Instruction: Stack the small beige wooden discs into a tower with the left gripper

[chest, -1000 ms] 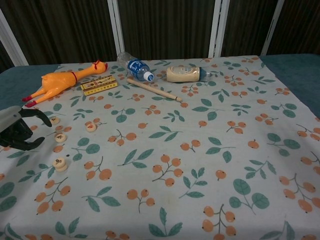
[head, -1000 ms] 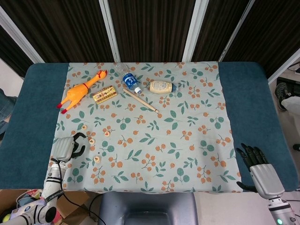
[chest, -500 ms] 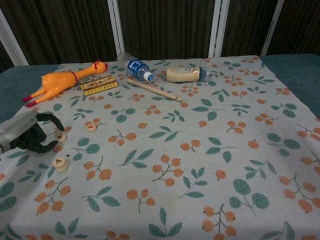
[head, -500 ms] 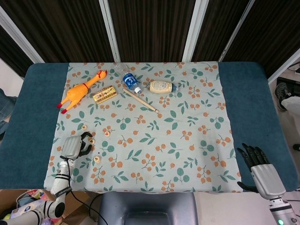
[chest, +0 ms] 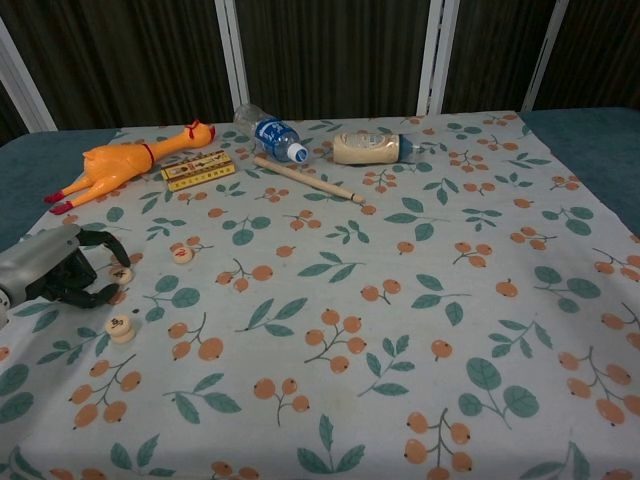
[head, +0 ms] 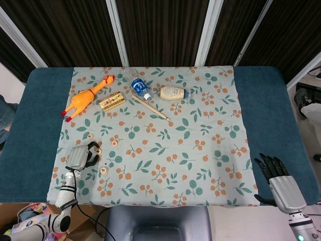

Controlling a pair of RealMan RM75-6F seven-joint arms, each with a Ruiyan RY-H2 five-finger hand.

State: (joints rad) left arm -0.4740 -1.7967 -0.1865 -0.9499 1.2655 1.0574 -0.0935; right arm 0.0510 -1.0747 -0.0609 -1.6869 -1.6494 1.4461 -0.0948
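Several small beige wooden discs lie on the left of the floral cloth: one (head: 90, 136) furthest back, one (head: 114, 143) to the right, one (head: 99, 150) (chest: 122, 274) by my left hand, and one (head: 103, 170) (chest: 120, 326) nearest the front. My left hand (head: 80, 156) (chest: 58, 275) rests low on the cloth with its dark fingers (chest: 100, 292) curved and apart. Its fingertips reach to the middle disc from the left without holding it. My right hand (head: 275, 173) hangs open at the table's front right corner, far from the discs.
At the back of the cloth lie a rubber chicken (head: 85, 98), a yellow box (head: 112, 101), a blue-labelled bottle (head: 140, 87), a wooden stick (head: 150, 108) and a beige bottle (head: 172, 93). The cloth's (head: 210, 150) left edge runs just beside my left hand.
My left hand has moved down and slightly right, its fingertips at the middle disc. The discs and the right hand have not moved.
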